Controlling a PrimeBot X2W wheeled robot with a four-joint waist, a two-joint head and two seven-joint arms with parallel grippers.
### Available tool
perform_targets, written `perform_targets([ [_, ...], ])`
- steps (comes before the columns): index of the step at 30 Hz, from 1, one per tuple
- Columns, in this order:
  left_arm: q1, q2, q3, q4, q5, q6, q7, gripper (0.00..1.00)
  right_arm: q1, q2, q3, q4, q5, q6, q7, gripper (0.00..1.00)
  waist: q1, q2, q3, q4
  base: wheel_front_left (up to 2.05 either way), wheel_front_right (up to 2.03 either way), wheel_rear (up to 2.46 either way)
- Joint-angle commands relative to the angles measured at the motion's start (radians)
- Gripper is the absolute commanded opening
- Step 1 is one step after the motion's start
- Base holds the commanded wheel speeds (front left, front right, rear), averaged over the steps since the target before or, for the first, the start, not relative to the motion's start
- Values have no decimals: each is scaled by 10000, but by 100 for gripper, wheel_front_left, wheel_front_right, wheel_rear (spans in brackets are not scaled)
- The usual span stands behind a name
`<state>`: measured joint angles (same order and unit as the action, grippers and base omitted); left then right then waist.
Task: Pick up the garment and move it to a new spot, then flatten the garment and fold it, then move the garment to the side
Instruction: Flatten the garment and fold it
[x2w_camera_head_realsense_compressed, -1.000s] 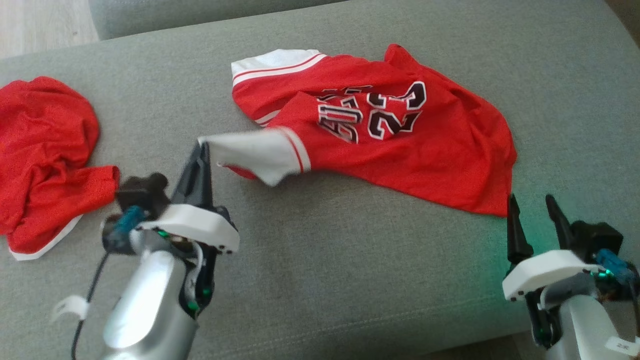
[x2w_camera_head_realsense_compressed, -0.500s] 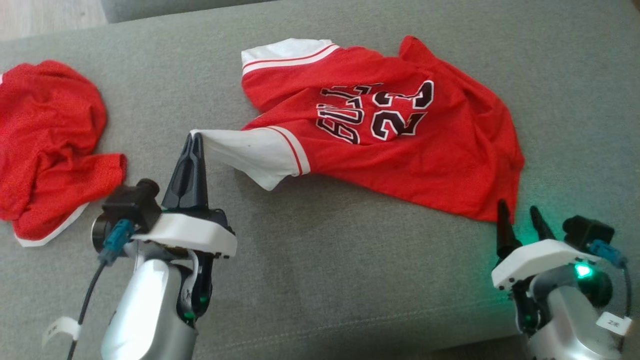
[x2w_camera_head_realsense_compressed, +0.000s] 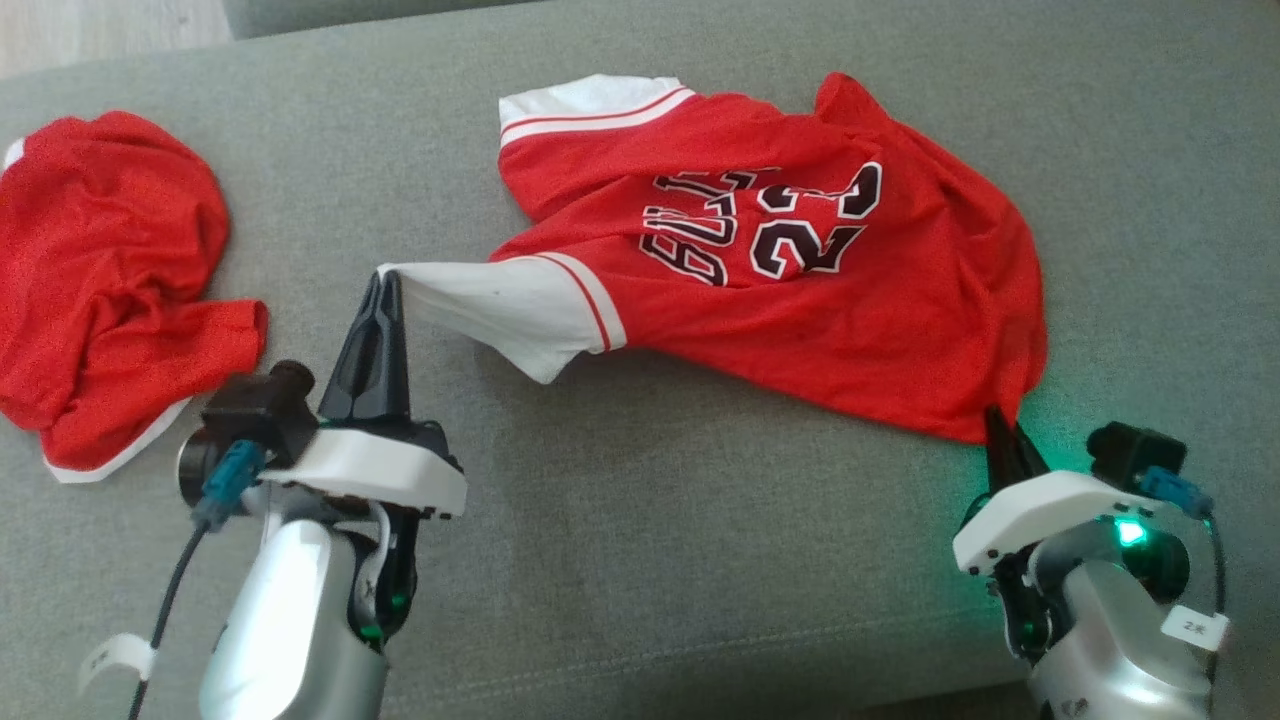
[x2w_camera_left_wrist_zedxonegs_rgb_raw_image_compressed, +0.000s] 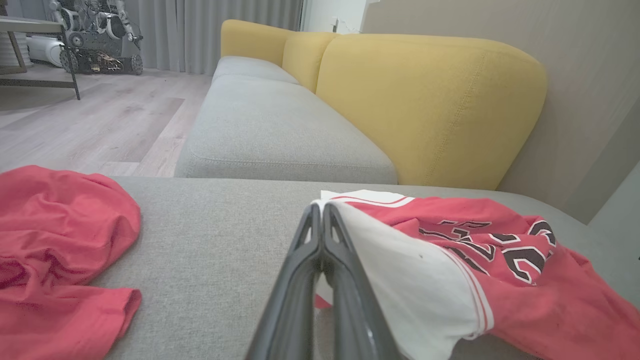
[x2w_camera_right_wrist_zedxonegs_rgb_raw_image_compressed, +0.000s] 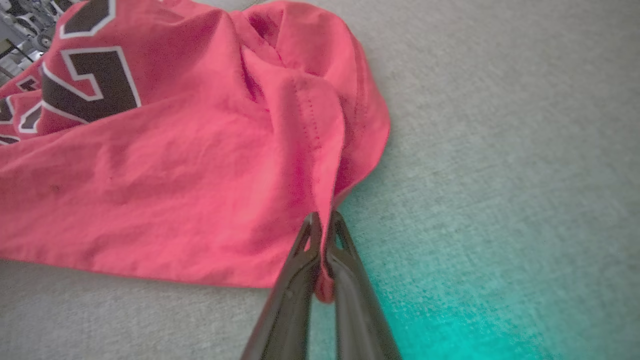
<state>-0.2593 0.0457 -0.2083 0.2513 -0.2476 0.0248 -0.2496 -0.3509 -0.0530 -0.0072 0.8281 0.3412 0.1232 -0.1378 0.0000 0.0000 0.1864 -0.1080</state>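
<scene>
The garment (x2w_camera_head_realsense_compressed: 800, 310) is a red jersey with white sleeve trim and black "23" lettering, spread across the grey sofa seat (x2w_camera_head_realsense_compressed: 640, 560). My left gripper (x2w_camera_head_realsense_compressed: 390, 285) is shut on the white sleeve edge, lifting it off the cushion; the left wrist view shows that sleeve (x2w_camera_left_wrist_zedxonegs_rgb_raw_image_compressed: 400, 270) draped over the closed left gripper (x2w_camera_left_wrist_zedxonegs_rgb_raw_image_compressed: 320, 207). At the lower right my right gripper (x2w_camera_head_realsense_compressed: 995, 418) is shut on the jersey's red hem corner. In the right wrist view the closed right gripper (x2w_camera_right_wrist_zedxonegs_rgb_raw_image_compressed: 322, 217) pinches a fold of the red hem (x2w_camera_right_wrist_zedxonegs_rgb_raw_image_compressed: 310, 165).
A second crumpled red garment (x2w_camera_head_realsense_compressed: 100, 290) lies at the left of the seat, also seen as a red heap (x2w_camera_left_wrist_zedxonegs_rgb_raw_image_compressed: 55, 240) in the left wrist view. Behind are a yellow sofa back (x2w_camera_left_wrist_zedxonegs_rgb_raw_image_compressed: 430, 105), another grey cushion (x2w_camera_left_wrist_zedxonegs_rgb_raw_image_compressed: 270, 130) and wooden floor (x2w_camera_left_wrist_zedxonegs_rgb_raw_image_compressed: 80, 120).
My right gripper has moved down to the hem corner and shut on it. The left gripper keeps its hold on the sleeve; the camera has shifted slightly.
</scene>
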Motion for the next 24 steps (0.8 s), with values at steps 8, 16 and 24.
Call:
perform_targets([
  [8, -347, 71, 985, -846, 176, -96, -122, 0, -480, -101, 360, -1732, -1304, 75, -269, 0, 0, 0, -684, 51, 0, 0, 0],
  [16, -1552, 409, 1067, -2193, 56, -781, 256, 0, -1649, -1653, 727, -5712, -1365, 75, 1238, 0, 0, 0, -2109, 147, 0, 0, 0],
  [24, -3406, 566, 769, -4129, -390, -1000, 2226, 0, -2625, -2115, -282, -8351, -1880, 75, 3418, 0, 0, 0, -3008, 320, 0, 0, 0],
])
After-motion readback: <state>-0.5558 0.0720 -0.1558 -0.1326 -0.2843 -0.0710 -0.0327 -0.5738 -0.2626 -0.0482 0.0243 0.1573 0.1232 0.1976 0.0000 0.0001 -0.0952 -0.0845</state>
